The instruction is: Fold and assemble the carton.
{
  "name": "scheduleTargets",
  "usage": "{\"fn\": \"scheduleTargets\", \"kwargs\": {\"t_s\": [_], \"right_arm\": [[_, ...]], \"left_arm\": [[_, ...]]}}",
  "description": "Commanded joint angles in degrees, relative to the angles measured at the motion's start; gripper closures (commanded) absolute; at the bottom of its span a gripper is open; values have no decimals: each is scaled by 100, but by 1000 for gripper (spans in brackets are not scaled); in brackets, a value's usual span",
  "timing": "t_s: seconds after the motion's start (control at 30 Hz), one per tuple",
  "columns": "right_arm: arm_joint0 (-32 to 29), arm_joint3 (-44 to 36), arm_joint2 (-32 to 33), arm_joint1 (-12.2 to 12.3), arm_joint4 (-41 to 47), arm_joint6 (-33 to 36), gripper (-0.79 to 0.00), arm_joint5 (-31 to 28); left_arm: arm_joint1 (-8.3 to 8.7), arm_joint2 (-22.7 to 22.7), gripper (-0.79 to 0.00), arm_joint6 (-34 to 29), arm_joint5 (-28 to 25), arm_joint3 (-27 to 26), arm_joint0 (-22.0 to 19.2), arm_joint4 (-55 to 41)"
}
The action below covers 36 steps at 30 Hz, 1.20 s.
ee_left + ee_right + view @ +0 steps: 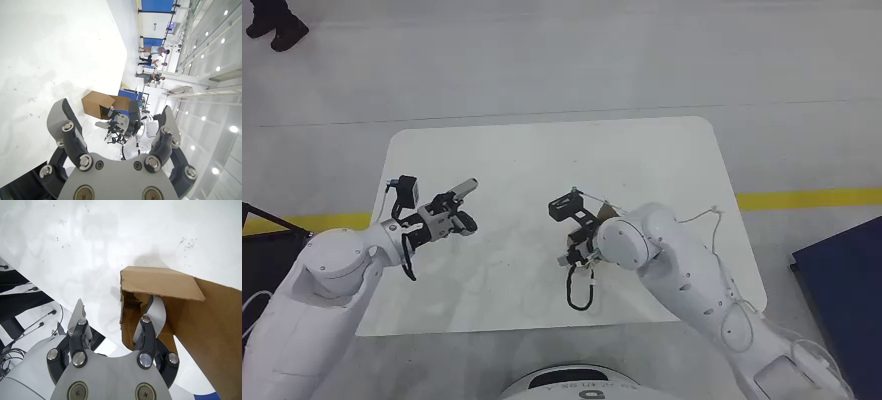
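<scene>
A brown carton [160, 285] lies on the white table [542, 150] with one end open and a flap folded over that opening. My right gripper [117, 308] is open. One finger [157, 309] reaches inside the carton's open end, and the other stays outside it. From above, my right arm covers most of the carton [605, 211]. My left gripper [115, 113] is open and holds nothing. It hovers left of the carton [96, 106] at some distance and faces it. In the top view the left gripper [466, 205] is over the table's left half.
The table's far half is bare white surface. A black cable loop [578, 290] hangs from the right wrist near the table's front edge. A yellow floor line [812, 198] runs past the table, and a dark blue panel [847, 290] stands to the right.
</scene>
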Motion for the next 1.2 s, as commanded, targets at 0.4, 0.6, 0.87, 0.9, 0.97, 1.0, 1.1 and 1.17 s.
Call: {"fn": "scheduleTargets", "kwargs": {"t_s": [0.4,0.6,0.87,0.9,0.97,1.0,1.1,1.17], "right_arm": [[100,241,-246,-70,293,-251,-511,-236],[340,679,-388,-141,347,-308,-477,-142],[566,1005,-534,-208,288,-189,-610,47],[582,1011,-548,-212,259,-172,-613,66],[597,1019,-558,-217,214,-157,-665,126],[599,1016,-555,-219,202,-152,-705,162],[598,966,-542,-220,167,-133,-785,224],[597,913,-531,-216,111,-142,-785,234]], "left_arm": [[-33,-120,-785,5,44,-164,178,34],[-50,-133,-785,-3,52,-172,162,35],[-69,-169,-785,-36,85,-165,144,48],[-71,-173,-785,-40,93,-165,137,57],[-74,-176,-785,-56,115,-165,120,74],[-76,-176,-785,-62,126,-165,110,79],[-83,-162,-785,-80,159,-161,75,103],[-88,-147,-785,-85,179,-156,51,126]]}}
